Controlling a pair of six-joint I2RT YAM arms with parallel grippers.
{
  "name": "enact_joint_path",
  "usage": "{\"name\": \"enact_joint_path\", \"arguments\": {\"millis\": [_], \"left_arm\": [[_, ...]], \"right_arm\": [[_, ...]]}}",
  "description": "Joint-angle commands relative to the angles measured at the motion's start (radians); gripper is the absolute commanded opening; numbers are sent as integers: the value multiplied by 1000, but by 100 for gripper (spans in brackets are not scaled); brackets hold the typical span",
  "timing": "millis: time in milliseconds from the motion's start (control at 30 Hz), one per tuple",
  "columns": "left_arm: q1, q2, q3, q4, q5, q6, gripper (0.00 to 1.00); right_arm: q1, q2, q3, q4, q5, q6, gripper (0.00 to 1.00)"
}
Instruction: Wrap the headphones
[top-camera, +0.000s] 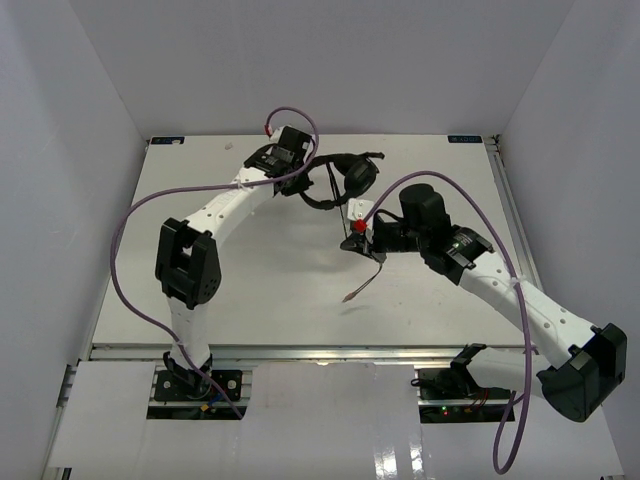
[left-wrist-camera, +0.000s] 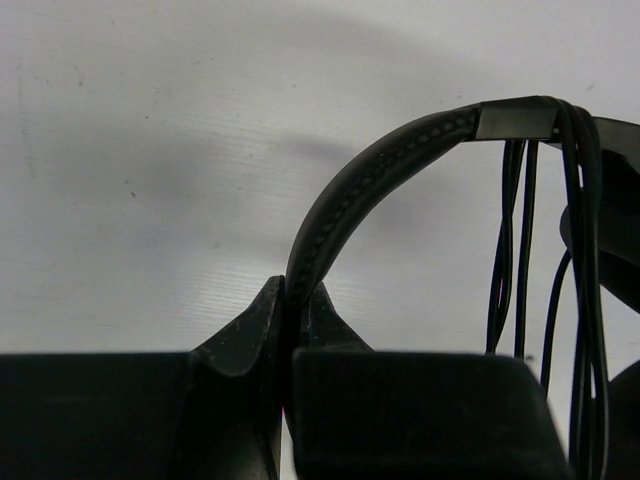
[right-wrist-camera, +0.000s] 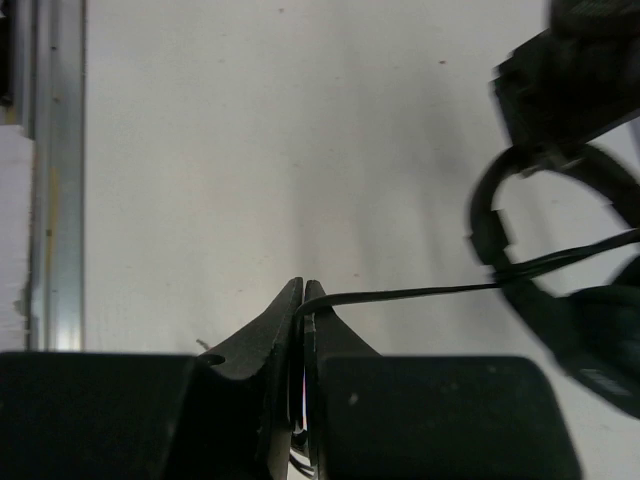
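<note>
Black over-ear headphones (top-camera: 350, 178) with thin arched headband and padded earcups, toward the far middle of the white counter (top-camera: 250, 300). Clamped at the stitched headband (left-wrist-camera: 370, 175) by the left jaws, closed tight with the band pinched between the tips. Several turns of thin black cable (left-wrist-camera: 578, 230) draped over the band just beside that grip, hanging in near-parallel strands.

On the near side of the headphones, right jaws closed to a sliver on one stretch of the same cable, running taut from the tips back to the headphones. Loose tail of cable trailing nearer from there, ending in a small pale plug (top-camera: 347, 297) well apart from the headphones.

White left arm (top-camera: 215, 215) reaching in from the headphones' left, white right arm (top-camera: 500, 275) from their right and near side. Thick purple cables (top-camera: 125, 235) looping off both arms, one arching just right of the headphones, another curling behind their left end. Metal rail (right-wrist-camera: 55, 200) along a counter edge, well apart from the headphones. Small dark tag (top-camera: 165, 140) at the far left corner, behind the headphones, too small to read.
</note>
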Motion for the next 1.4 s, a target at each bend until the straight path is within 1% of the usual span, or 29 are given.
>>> {"name": "enact_joint_path", "arguments": {"millis": [0, 67, 200, 400, 533, 600, 667, 733, 800, 967, 1100, 1200, 1333, 1367], "left_arm": [[-55, -5, -117, 118, -208, 201, 0], [-78, -28, -184, 163, -196, 285, 0], [-119, -129, -387, 299, -156, 408, 0], [-149, -313, -616, 450, -60, 576, 0], [-151, -453, -720, 526, 13, 712, 0], [-153, -497, -758, 541, 35, 746, 0], [-154, -532, -783, 544, 89, 783, 0], [-156, -566, -803, 543, 144, 823, 0], [-155, -603, -828, 547, 235, 852, 0], [-157, -742, -881, 595, 395, 876, 0], [-157, -814, -875, 588, 474, 839, 0], [-156, -862, -863, 587, 528, 800, 0], [-156, -900, -836, 608, 624, 705, 0], [-157, -904, -819, 618, 663, 656, 0]], "right_arm": [[24, -37, 140, -97, 71, -122, 8], [23, -36, 171, -108, 120, -152, 8], [17, -31, 188, -96, 197, -181, 8], [5, -38, 177, -62, 341, -220, 8], [-16, -43, 171, -53, 371, -229, 8], [-26, -41, 173, -51, 362, -220, 8], [-32, -36, 176, -48, 353, -212, 8], [-46, -27, 175, -42, 340, -205, 8], [-64, -19, 170, -30, 327, -199, 9], [-126, 4, 127, 17, 246, -157, 9], [-200, 32, 79, 56, 168, -120, 10], [-261, 54, 38, 86, 51, -61, 11], [-318, 85, 0, 163, -119, 33, 14], [-328, 106, -10, 187, -178, 64, 15]]}}
